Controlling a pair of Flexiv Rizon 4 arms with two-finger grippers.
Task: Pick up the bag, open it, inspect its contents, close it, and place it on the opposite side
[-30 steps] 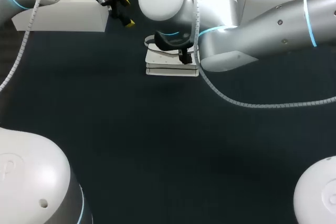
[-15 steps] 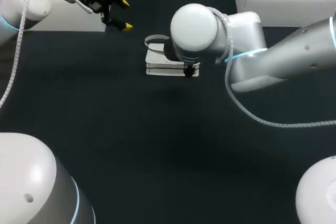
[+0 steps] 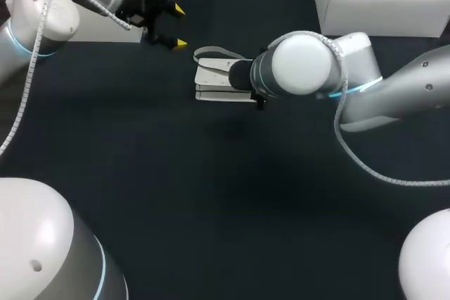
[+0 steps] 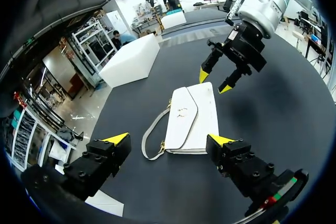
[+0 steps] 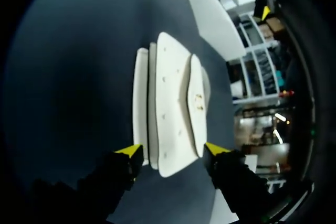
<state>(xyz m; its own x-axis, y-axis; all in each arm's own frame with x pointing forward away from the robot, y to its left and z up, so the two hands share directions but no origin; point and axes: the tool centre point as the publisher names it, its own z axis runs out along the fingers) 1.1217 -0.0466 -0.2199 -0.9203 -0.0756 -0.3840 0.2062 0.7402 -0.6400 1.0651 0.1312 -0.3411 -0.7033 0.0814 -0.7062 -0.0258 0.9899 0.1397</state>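
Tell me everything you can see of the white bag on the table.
The bag is white, flat and rectangular, smooth like leather. Its rounded flap is shut, with a small metal clasp. A pale strap loops out from one end. It lies flat on the dark table. The right gripper hangs over the end away from the strap, jaws open; I cannot tell whether they touch it.

The bag [image 3: 214, 82] is seen in plain white, with a pale grey strap [image 4: 152, 135] and a small gold clasp [image 4: 182, 112]. The table [image 3: 211, 187] under the bag is covered in unpatterned dark navy. The left gripper [image 3: 180, 27] and right gripper [image 5: 173, 149] near the bag are finished in black, tipped bright yellow.
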